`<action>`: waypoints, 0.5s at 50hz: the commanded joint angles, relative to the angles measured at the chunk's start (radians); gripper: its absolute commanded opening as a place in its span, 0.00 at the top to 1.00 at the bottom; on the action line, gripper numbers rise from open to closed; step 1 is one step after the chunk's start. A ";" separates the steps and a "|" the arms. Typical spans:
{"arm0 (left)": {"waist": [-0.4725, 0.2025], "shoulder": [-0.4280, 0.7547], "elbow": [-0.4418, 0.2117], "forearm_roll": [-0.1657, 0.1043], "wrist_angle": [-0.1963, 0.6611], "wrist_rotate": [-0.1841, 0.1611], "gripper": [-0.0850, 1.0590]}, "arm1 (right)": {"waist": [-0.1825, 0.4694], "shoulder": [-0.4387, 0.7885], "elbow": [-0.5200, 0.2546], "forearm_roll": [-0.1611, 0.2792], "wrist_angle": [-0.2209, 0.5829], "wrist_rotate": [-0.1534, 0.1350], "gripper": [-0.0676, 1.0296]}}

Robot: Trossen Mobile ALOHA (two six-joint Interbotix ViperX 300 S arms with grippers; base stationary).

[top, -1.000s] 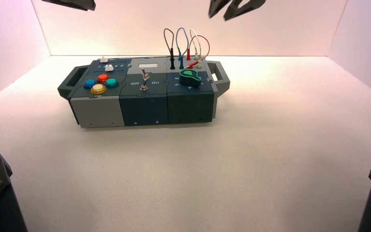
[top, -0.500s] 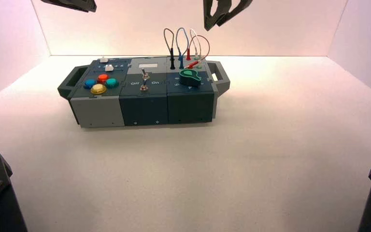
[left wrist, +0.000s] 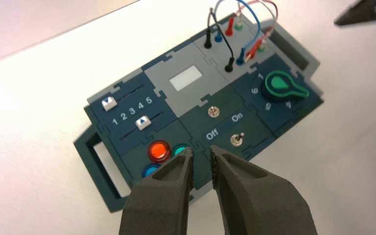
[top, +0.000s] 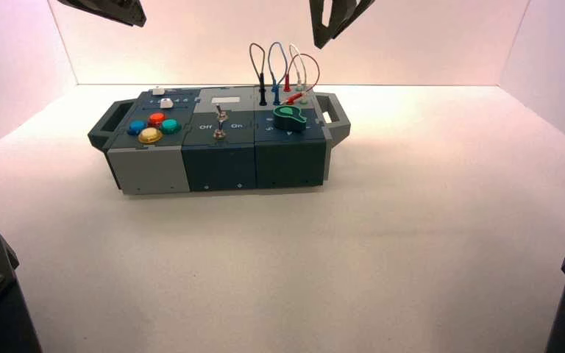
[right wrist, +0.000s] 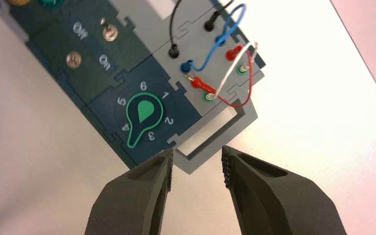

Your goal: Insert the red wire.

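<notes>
- Right now the red wire [right wrist: 227, 87] sits at the box's [top: 221, 158] wire corner, about two o'clock from the green knob [right wrist: 144, 113] as the high view lays things out.
- One red plug [right wrist: 232, 53] stands seated in its socket; the other red plug [right wrist: 201, 85] lies loose on the panel, tip toward the blue plug [right wrist: 186, 65].
- Above that corner hangs the right gripper [right wrist: 196, 167], jaws spread wide and empty, clear of the box.
- My advice: descend over the lying plug, turn the wrist so the jaws straddle its body, not the thin lead.
- Pinch near the plug's rear, raise it upright, then press straight down into the free socket.
- Watch the blue lead [right wrist: 225, 34] arching close by; snagging looks likely.
- At ten o'clock, over the buttons, the left gripper [left wrist: 200, 156] waits, jaws partly closed on nothing.
</notes>
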 commanded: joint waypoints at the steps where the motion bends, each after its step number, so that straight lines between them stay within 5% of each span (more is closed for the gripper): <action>1: -0.006 -0.005 -0.023 0.000 0.000 0.021 0.73 | 0.009 0.005 -0.040 -0.002 0.021 -0.051 0.45; 13: -0.006 -0.003 -0.021 -0.002 0.005 0.021 0.73 | 0.017 0.048 -0.087 -0.006 0.058 -0.106 0.45; 16: -0.006 -0.002 -0.020 0.000 0.003 0.021 0.73 | 0.037 0.071 -0.110 -0.006 0.080 -0.158 0.45; 25: -0.006 -0.002 -0.017 -0.002 0.003 0.021 0.73 | 0.055 0.121 -0.149 -0.012 0.086 -0.202 0.45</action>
